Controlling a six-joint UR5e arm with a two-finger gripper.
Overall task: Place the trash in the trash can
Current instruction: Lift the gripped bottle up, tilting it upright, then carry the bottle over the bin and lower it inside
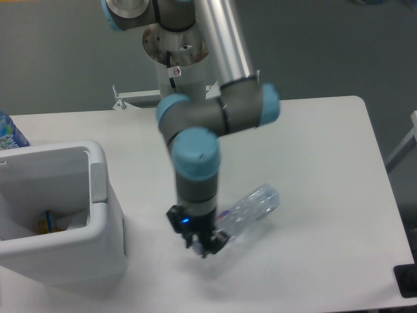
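At the worktop's left edge you are seeing the trash can (98, 225) sitting. Toward the front edge, your hand (204, 242) is clamping the crushed bottle (251, 207) by its lower-left end, its long axis slanting up-right toward the back-right corner.

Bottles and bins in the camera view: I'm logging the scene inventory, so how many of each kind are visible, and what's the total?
Clear plastic bottle, at the gripper: 1
Blue-patterned bottle, only partly in view at the left edge: 1
White trash can: 1
Total: 3 (items inside the trash can are too unclear to count)
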